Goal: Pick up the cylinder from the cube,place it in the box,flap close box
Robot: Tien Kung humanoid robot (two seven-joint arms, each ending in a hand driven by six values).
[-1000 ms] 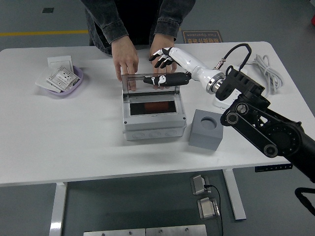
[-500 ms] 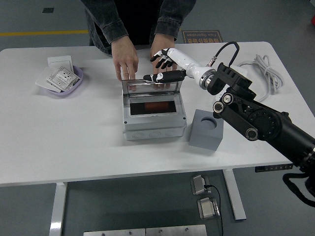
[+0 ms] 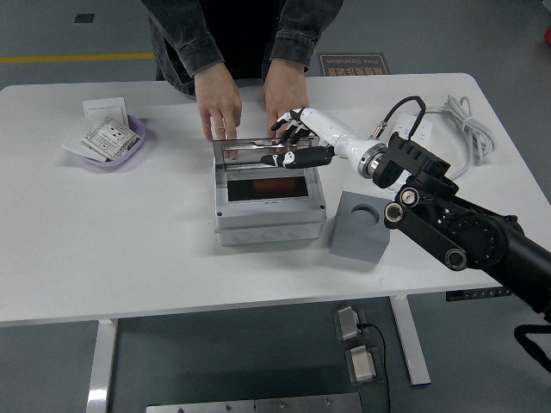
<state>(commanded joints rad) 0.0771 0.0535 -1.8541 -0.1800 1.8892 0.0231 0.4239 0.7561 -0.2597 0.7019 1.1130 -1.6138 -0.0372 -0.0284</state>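
Just above frame centre, the right hand lies on the clear flap, fingers extended leftward along its long axis, holding nothing; the flap tilts over the box, whose opening with the red cylinder sits directly below; closing looks underway

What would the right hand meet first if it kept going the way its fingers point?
The right hand points leftward along the box's raised clear lid; the lid comes first, then probably the person's hand, though depth is unclear.
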